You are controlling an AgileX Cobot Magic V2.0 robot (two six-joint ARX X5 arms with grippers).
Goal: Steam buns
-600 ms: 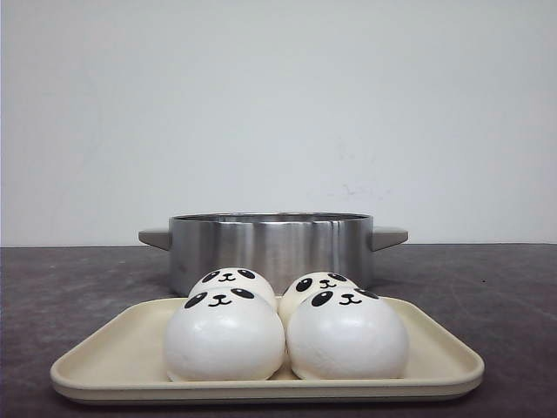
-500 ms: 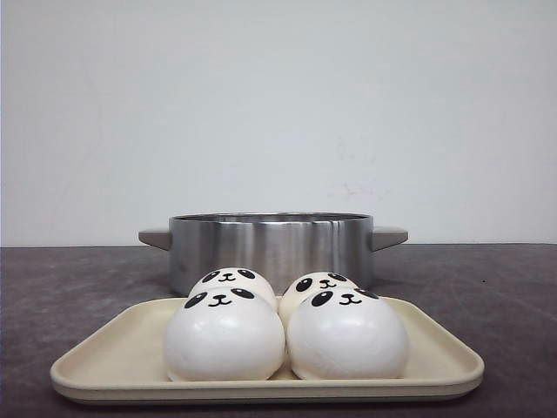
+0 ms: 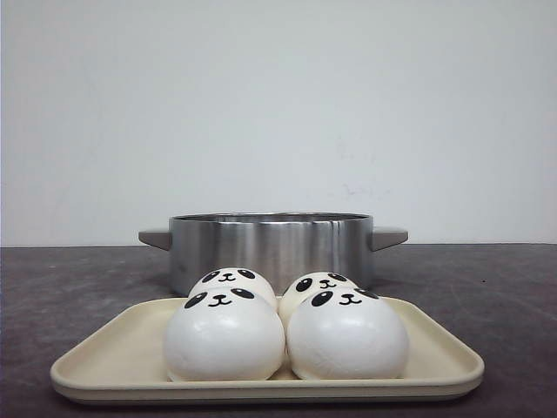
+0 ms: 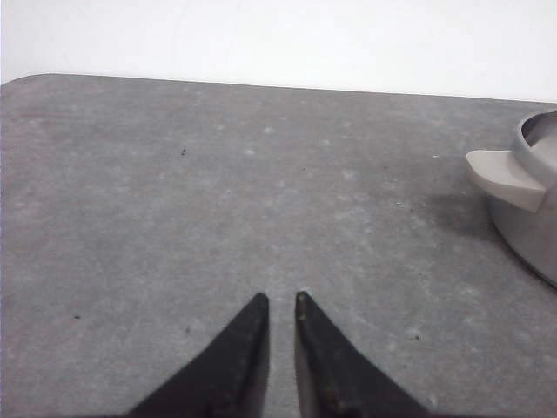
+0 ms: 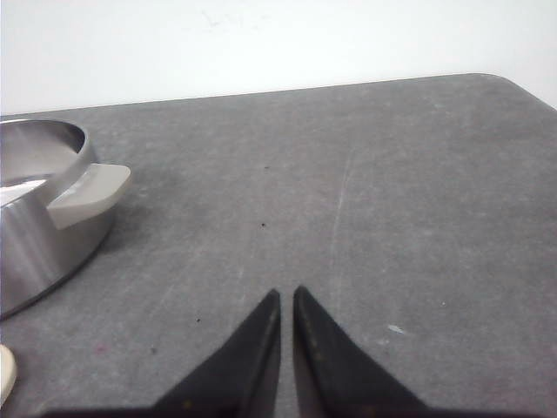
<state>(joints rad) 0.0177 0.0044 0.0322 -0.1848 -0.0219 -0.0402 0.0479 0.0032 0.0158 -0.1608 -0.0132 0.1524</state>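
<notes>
Left hand (image 4: 280, 298): black fingers nearly together, a thin slit between the tips, nothing held, above bare grey tabletop (image 4: 174, 192) off one side of the steel pot (image 4: 535, 209), well apart from it, only the pot's wall and one beige handle (image 4: 505, 178) in that wrist view. Right hand (image 5: 286, 293): same near-closed pinch, empty, over the tabletop off the pot's other side, the other beige handle (image 5: 89, 193) sticking out toward it. Four white panda-faced buns (image 3: 224, 335) just in front of the pot on a cream tray (image 3: 113, 357), two by two, the front pair touching side by side, the rear pair (image 3: 232, 280) tucked close behind and partly hidden, all faces turned up and forward. Tray flat on the tabletop, its far edge near the pot's wall. Neither hand visible from the front.
</notes>
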